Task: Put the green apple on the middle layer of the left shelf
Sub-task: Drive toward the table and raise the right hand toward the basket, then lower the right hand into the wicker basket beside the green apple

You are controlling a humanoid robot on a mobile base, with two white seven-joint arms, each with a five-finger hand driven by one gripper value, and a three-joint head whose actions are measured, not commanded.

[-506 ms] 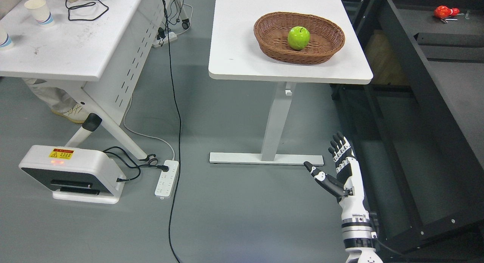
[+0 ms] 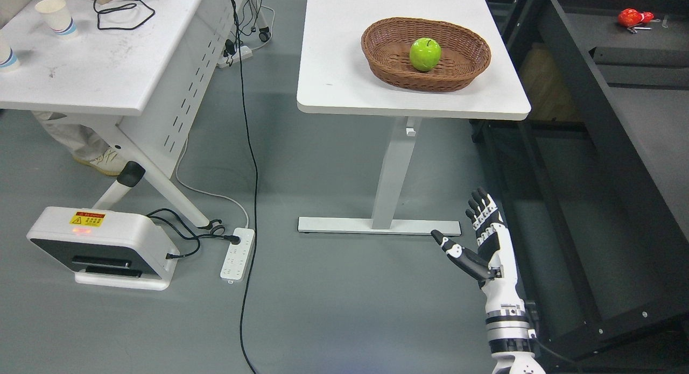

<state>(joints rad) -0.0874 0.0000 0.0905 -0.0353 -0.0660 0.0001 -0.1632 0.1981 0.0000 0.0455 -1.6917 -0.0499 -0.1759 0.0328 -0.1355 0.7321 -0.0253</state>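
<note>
A green apple (image 2: 425,54) lies in a brown wicker basket (image 2: 473,67) on the white table (image 2: 334,67) at the upper middle. My right hand (image 2: 473,237) rises from the bottom right, well below and in front of the table, over the grey floor. Its fingers are stretched upward, the thumb spread to the left, and it holds nothing. Dark shelving (image 2: 619,110) runs along the right side. My left arm does not show.
A second white table (image 2: 97,62) with paper cups (image 2: 54,16) and cables stands at the left. On the floor are a white box device (image 2: 102,245), a power strip (image 2: 237,253) and a black cable (image 2: 250,202). A person's shoe (image 2: 102,161) shows under the left table. A red object (image 2: 632,17) lies on the shelf top.
My right hand has barely moved. Nothing else has moved.
</note>
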